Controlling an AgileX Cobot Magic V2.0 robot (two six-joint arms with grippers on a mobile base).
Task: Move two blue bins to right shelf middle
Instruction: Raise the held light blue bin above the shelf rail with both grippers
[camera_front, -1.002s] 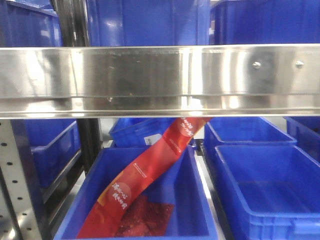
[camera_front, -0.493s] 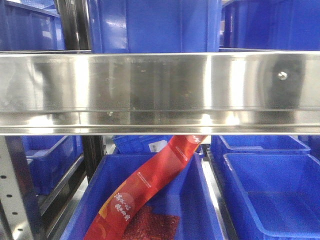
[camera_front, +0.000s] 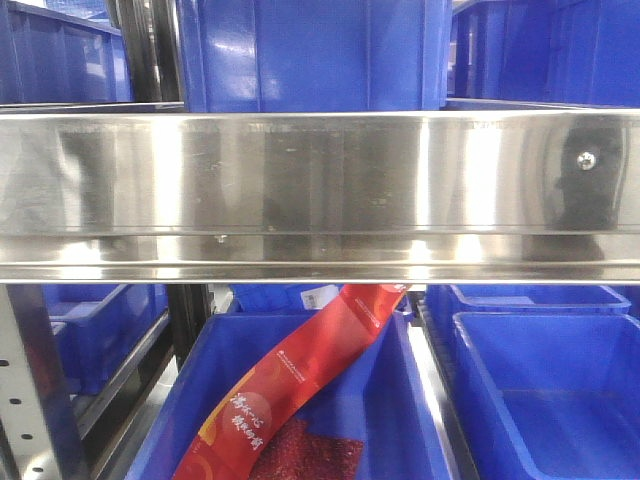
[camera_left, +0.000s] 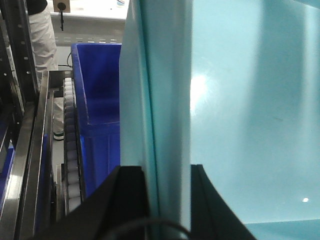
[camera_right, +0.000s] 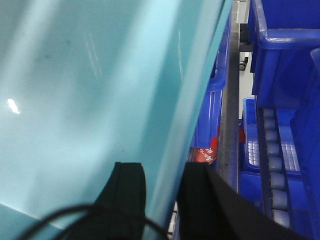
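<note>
Hands (camera_left: 167, 200) (camera_right: 162, 200) clamp pale bin (camera_left: 250, 110) rims.

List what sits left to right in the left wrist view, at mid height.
Steel shelf rails → roller track → dark blue bin → rim of the pale blue bin, with the left gripper straddling it → that bin's broad wall.
</note>
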